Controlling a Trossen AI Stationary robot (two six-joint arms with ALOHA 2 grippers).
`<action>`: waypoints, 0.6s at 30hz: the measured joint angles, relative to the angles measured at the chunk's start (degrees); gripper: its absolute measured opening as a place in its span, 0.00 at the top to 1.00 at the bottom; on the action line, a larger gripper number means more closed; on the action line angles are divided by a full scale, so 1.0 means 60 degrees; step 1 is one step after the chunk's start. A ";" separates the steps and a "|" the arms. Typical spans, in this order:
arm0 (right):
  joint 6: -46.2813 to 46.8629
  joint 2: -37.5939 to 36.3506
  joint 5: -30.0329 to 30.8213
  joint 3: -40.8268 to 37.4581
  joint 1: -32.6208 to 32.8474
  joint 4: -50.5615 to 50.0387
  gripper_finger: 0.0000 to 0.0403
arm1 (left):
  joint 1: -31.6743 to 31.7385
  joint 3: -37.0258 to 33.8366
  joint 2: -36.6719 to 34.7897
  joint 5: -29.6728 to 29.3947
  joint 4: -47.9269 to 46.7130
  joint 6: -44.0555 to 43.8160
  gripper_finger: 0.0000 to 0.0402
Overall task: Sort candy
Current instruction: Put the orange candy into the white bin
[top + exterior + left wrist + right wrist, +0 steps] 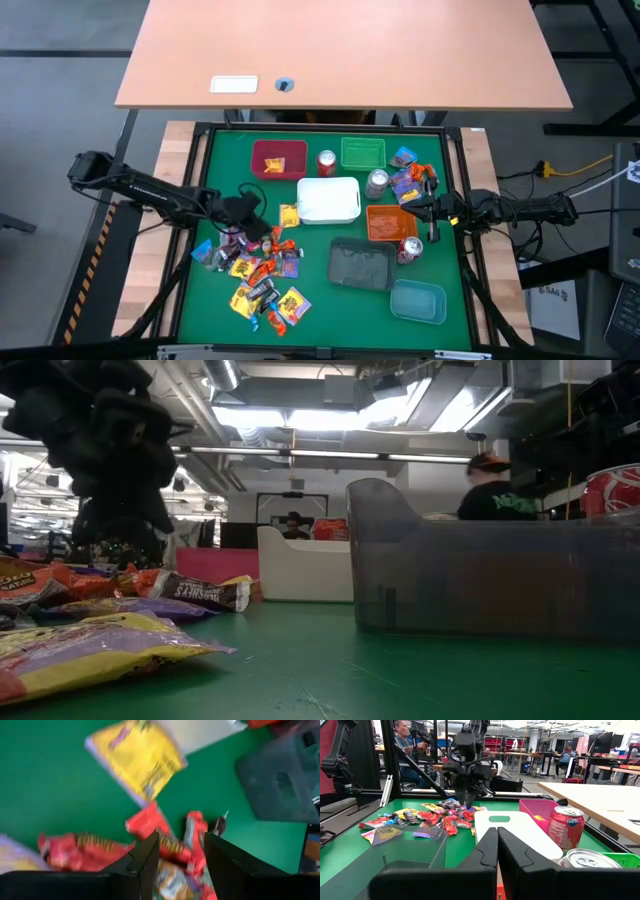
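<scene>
the left gripper (243, 212) hangs over the top of the candy pile (262, 280), its two dark fingers (145, 862) spread apart with nothing between them; in the left wrist view the gap frames red and orange wrappers (172, 845) lying on the green mat (310, 310) below. from the right wrist view the same gripper (468, 795) points down at the far end of the pile (427, 817), just above the sweets. the low view shows it as a dark mass (115, 450) above the wrappers (110, 645).

the candy lies scattered on the mat's left front part, yellow, orange, purple and blue packets mixed. one yellow packet (289, 215) lies apart from the rest, just beside the white tray (329, 199); the left wrist view shows it too (137, 757). a few more sweets (405, 170) sit near the right edge by the silver can (377, 183).

the right gripper (432, 205) waits at the mat's right side near the orange tray (388, 221), its fingers (482, 855) pressed together on nothing.

other trays stand around: maroon (279, 158), green (363, 152), dark grey (362, 264) and teal (418, 301). a red can (326, 163) stands between the maroon and green trays, another (410, 249) beside the grey one.
</scene>
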 joint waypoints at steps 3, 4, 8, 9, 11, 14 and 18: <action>0.0000 0.0000 0.0000 0.0000 0.0002 0.0000 0.99 | -0.0083 0.0000 0.0000 0.0095 -0.0346 -0.0523 0.64; 0.0000 0.0000 0.0000 0.0000 0.0001 0.0000 0.99 | -0.0091 0.0000 0.0000 0.0098 -0.0419 -0.0650 0.64; 0.0000 0.0000 0.0000 0.0000 0.0000 0.0000 0.99 | -0.0091 0.0000 0.0000 0.0097 -0.0621 -0.0809 0.64; 0.0000 0.0000 0.0000 0.0000 0.0000 0.0000 0.99 | -0.0091 0.0000 0.0000 0.0097 -0.0685 -0.0815 0.64; 0.0002 0.0000 0.0000 0.0000 0.0001 0.0000 0.99 | -0.0091 0.0000 0.0000 0.0097 -0.0752 -0.0920 0.64; 0.0000 0.0000 0.0000 0.0000 0.0003 0.0000 0.99 | -0.0091 0.0000 -0.0004 0.0097 -0.1021 -0.1298 0.64; 0.0000 0.0000 0.0000 0.0000 0.0000 0.0000 0.99 | -0.0091 0.0000 -0.0007 0.0007 -0.1404 -0.1360 0.64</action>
